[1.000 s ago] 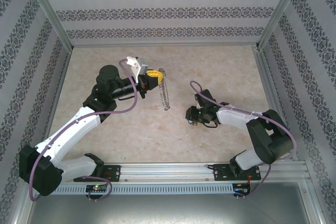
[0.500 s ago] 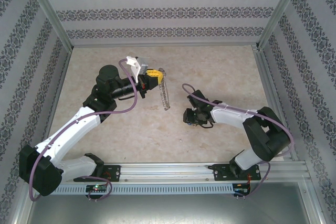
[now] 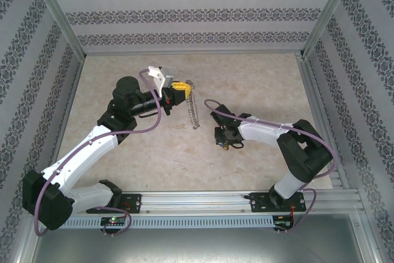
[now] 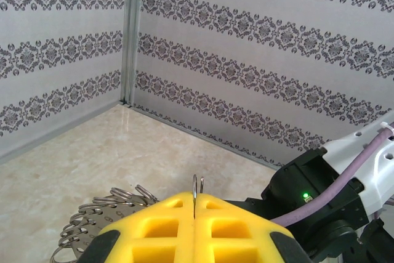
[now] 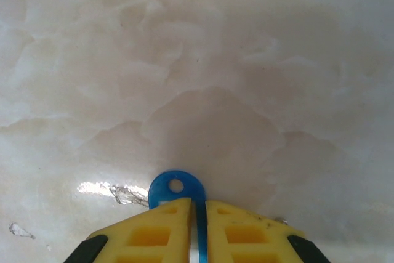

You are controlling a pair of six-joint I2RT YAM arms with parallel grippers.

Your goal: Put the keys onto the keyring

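Pale marble-look tabletop [image 3: 265, 78], patterned walls [image 3: 197, 13] on three sides
Left gripper [image 4: 194, 206]: clamped shut on thin wire end of keyring [image 4: 92, 220], raised off tabletop, chain links dangling
Judged floppy, likely to swing; hold close to wire loop
Right gripper [image 5: 197, 210]: pinched shut on key [image 5: 176, 188], blue holed head protruding past fingertips, blade hidden, close to tabletop
Judged tiny, light, stiff, slick; prone to twist in pinch
Well apart from keyring; nothing seen standing between

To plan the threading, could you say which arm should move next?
Probably the right: the right hand pinches the blue key, while the left hand holds the keyring raised.
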